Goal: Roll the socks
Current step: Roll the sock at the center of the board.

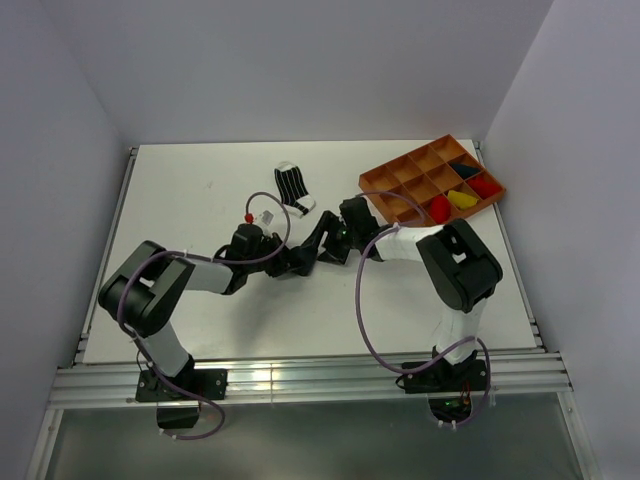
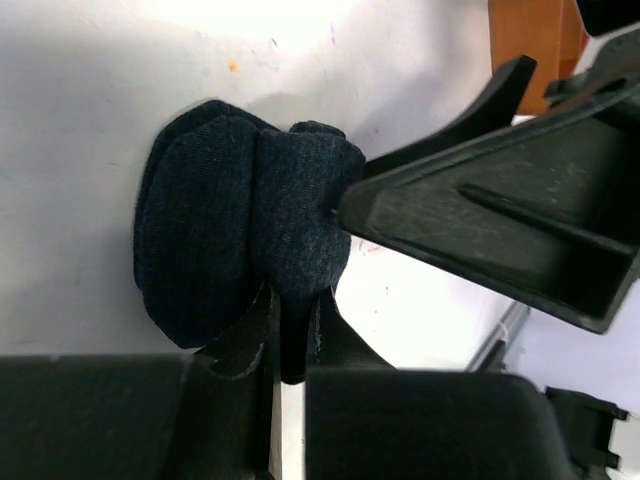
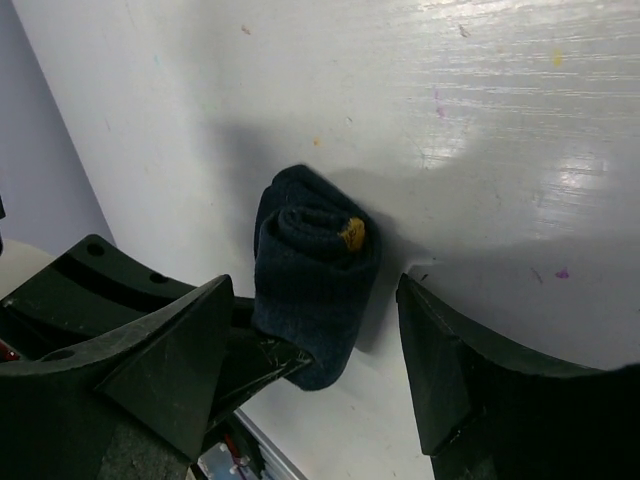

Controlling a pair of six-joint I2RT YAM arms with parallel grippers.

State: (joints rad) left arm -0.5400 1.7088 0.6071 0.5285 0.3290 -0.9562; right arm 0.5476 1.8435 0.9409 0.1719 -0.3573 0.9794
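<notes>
The dark navy sock (image 2: 235, 225) lies rolled into a bundle on the white table. My left gripper (image 2: 292, 335) is shut on a fold at the bundle's near edge. In the right wrist view the same navy roll (image 3: 318, 280) shows a small yellow mark on its end, and my right gripper (image 3: 320, 355) stands open around it, one finger on each side and not pressing it. From above, the two grippers meet at mid-table, left (image 1: 291, 260) and right (image 1: 320, 243). The black-and-white striped sock (image 1: 293, 187) lies flat behind them. A small red and white connector sits on the left arm's cable.
An orange divided tray (image 1: 400, 170) stands at the back right, with red, yellow and dark bundles in its compartments. A purple cable (image 1: 262, 200) loops over the table near the left arm. Walls close in on the left, back and right.
</notes>
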